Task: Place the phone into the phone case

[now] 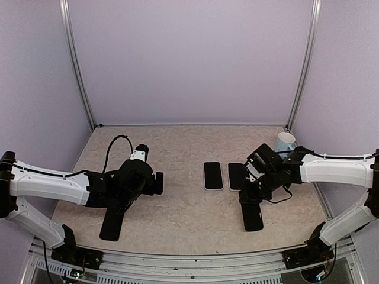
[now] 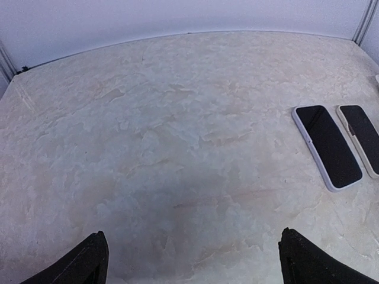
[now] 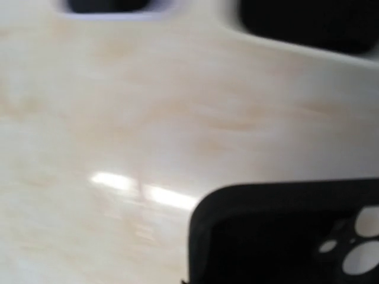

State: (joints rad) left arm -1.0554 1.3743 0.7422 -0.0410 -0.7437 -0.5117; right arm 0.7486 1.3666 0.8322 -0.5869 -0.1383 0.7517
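1. Phone case [image 1: 252,218], black and held above the desk [image 1: 177,148] by the right end effector [image 1: 251,193], extends from it toward the arm bases. In the overhead view its far end disappears beneath that tool.
2. The right wrist view is blurred and shows none of its own fingers, but that end effector is closed. It does show a corner of the case, with the camera cut-outs [image 3: 358,257], close at the lower right.
3. Outward toward the back wall, two phones lie side by side, screens up. The cream-rimmed phone [image 1: 236,176] is just beside the right end effector. The lavender-rimmed phone [image 1: 213,176] lies to the left of that one, near it but apart.
4. The long axes of both phones and the case run near-to-far, roughly parallel. The case is nearer the bases and a little to the right of the phones.
5. The left end effector [image 2: 195,266] hovers over bare desk with its fingers [image 2: 89,260] spread wide and nothing between them. The phones lie well off to its right.
6. My judgement is that the right arm is much the nearer to both phone and case. The coming move turns on the short near-to-far gap between them.
7. A cup [image 1: 285,142] stands at the far right corner, well apart from the phones and the case.
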